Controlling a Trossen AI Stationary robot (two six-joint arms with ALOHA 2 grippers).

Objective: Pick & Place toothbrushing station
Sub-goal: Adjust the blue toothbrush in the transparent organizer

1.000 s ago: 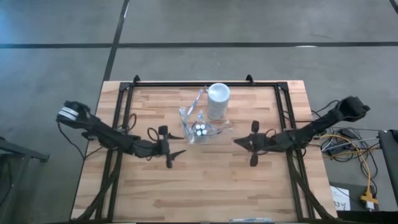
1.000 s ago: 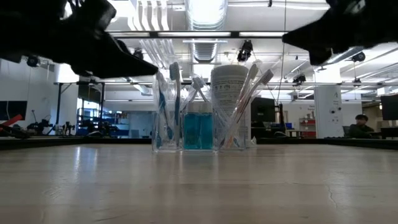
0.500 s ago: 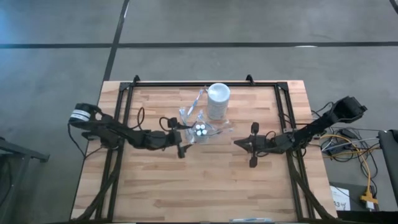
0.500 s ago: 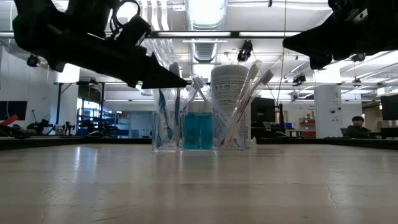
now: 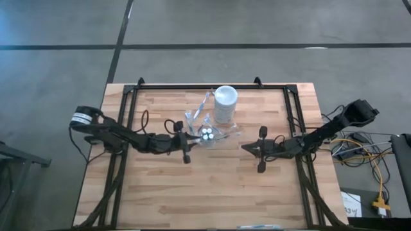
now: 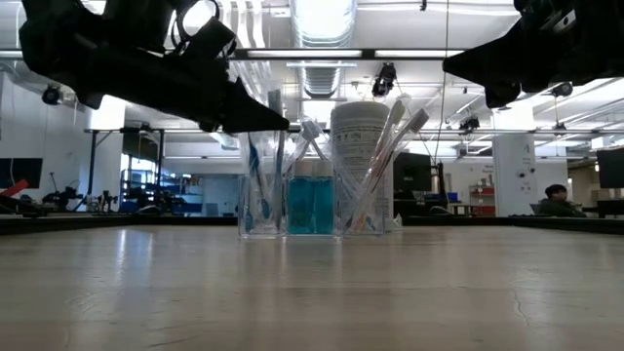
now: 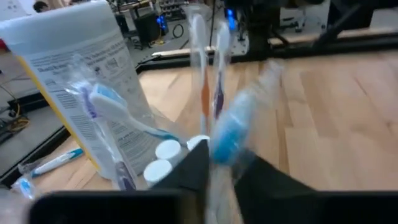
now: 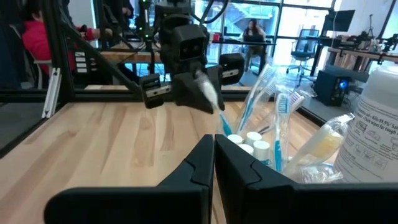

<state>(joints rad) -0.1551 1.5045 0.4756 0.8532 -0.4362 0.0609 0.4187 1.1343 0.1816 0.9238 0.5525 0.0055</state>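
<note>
A clear holder (image 5: 207, 135) near the table's middle holds several wrapped toothbrushes and white-capped teal tubes (image 6: 312, 205). A white cylindrical canister of wipes stands just beyond it. My left gripper (image 5: 188, 141) reaches level from the table's left and is shut on one toothbrush (image 7: 227, 130) standing in the holder. My right gripper (image 5: 245, 147) hovers shut with nothing in it, to the right of the holder and above the table. My left gripper pinches the upper end of a wrapped blue-white toothbrush (image 7: 217, 146) between its two fingers (image 7: 194, 171). The fingers come level from the table's left and lie across the brush. The brush stands nearly upright, its lower part in the clear holder (image 6: 261, 210).
A loose wrapped toothbrush (image 5: 204, 102) lies on the table beyond the holder, left of the canister. Black frame rails (image 5: 128, 109) run along the table's left, right and far sides. Bare wood lies toward the near edge. People sit in the room behind.
My left gripper has travelled toward the table's right edge up to the holder, rolling a little. Its widely spread fingers have closed on the upper end of a toothbrush. The holder, canister and right gripper have kept still.
</note>
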